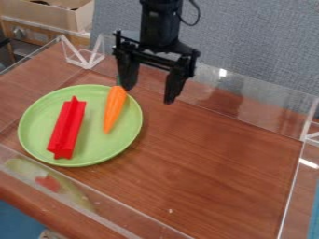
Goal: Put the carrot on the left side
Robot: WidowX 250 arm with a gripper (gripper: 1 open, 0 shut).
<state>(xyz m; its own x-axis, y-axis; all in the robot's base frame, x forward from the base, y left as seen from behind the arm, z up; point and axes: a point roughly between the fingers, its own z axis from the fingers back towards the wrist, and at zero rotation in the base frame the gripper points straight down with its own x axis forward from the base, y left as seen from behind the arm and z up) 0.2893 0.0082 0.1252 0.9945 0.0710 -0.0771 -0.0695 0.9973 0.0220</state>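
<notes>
One carrot [115, 107] and one red bar [66, 126] lie side by side on one green plate [44, 107], the carrot on the plate's right half, the bar on its left. One black gripper [149, 82] hangs above the plate's far right edge, pointing down, jaws spread wide and holding nothing. The plate sits at the left of a brown wooden table [212, 168] ringed by low clear walls [299, 191]. Behind is a grey-blue backdrop [256, 37]; at top left are what look like cardboard boxes [50, 14], though they are blurred.
</notes>
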